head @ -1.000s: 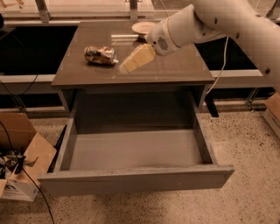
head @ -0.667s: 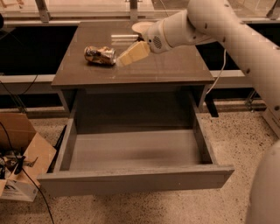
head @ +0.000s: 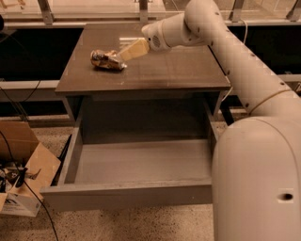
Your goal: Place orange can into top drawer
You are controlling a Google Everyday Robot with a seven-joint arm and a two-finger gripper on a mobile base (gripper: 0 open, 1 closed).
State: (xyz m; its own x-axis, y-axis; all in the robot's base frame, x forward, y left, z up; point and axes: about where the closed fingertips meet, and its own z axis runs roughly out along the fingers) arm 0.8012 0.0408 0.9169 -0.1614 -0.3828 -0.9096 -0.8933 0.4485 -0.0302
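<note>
The orange can [head: 105, 60] lies on its side on the left part of the brown table top [head: 178, 70], dented and shiny. My gripper [head: 123, 55] reaches in from the right, its cream fingers [head: 134, 49] above the can's right end, not yet touching it. The top drawer [head: 136, 195] is pulled wide open below the table, grey and empty inside. My white arm [head: 244, 70] runs from the lower right up over the table.
A cardboard box [head: 21, 164] with cables and clutter stands on the floor to the left of the drawer. A glass railing [head: 94, 7] runs behind the table. My base [head: 258, 188] fills the lower right, next to the drawer's right side.
My gripper has moved left across the table top and is now near the can. The can has stayed in place. The bowl at the back is no longer seen.
</note>
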